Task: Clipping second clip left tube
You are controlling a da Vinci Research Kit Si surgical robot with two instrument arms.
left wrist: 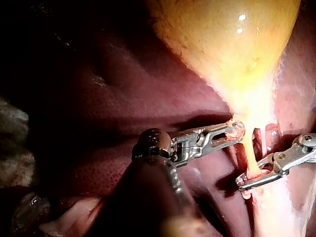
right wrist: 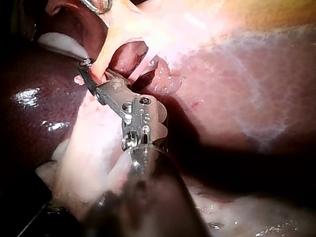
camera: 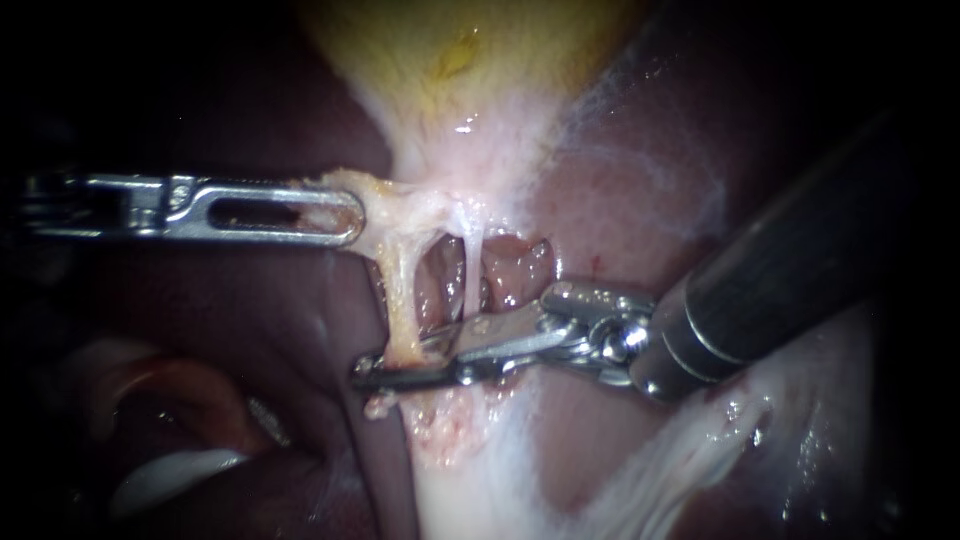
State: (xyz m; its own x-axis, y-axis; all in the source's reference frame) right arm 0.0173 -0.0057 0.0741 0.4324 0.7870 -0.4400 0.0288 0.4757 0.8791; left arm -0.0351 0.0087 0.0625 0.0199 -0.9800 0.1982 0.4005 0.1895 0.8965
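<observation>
Right instrument (camera: 388, 366): nearest my camera, jaws closed across the foot of the left tube (camera: 400, 295), gripping it from both sides, I judge to seat a clip; none shows plainly.
Left tube: stretched taut between both instruments, a thinner strand (camera: 472, 265) just beside it.
Left instrument (camera: 345, 215): jaws clamped on tissue (camera: 385, 205) at the tube's top, pulling sideways, likely for tension.
Gallbladder (camera: 450, 50): yellow, beyond, on dark liver (camera: 230, 310).
</observation>
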